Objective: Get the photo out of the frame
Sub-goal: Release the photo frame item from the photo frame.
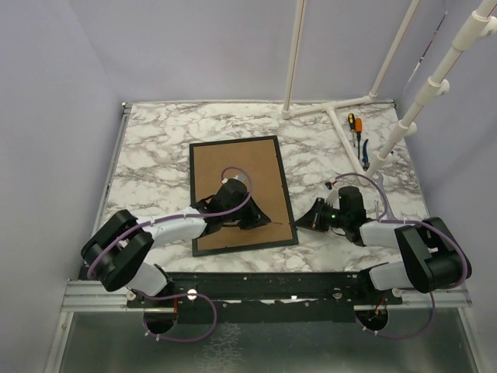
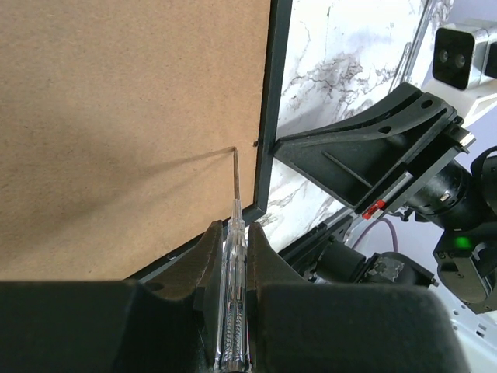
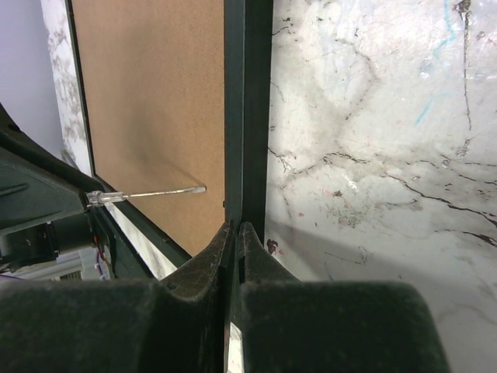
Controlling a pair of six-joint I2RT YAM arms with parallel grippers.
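Top view: the frame [image 1: 233, 167] lies back-up on the marble worktop [image 1: 155, 140], its brown fibreboard showing. It sits a little left of centre and slightly skewed, with its near short side close to the worktop's near edge. The left arm [image 1: 175, 227] reaches over the frame's near half. The right arm [image 1: 384, 231] lies low along the near-right of the worktop, its head beside the frame's right side. From this height neither set of jaws can be read.

Left wrist view: the left jaws are narrow, clamped on a clear-handled screwdriver [image 2: 233, 295]. Its thin blade tip rests on the board just inside the black border. Beyond the border, a dark finger of the right jaws butts against the frame's outer edge.

Right wrist view: the right jaws are pressed together with nothing between them, tips at the outer edge of the border. The screwdriver blade enters from the left, sloping down to the board.

Top view only: an orange-handled screwdriver [image 1: 351, 122] and a blue-handled tool [image 1: 365, 148] lie near the far-right corner, beside a white pipe stand [image 1: 334, 109].
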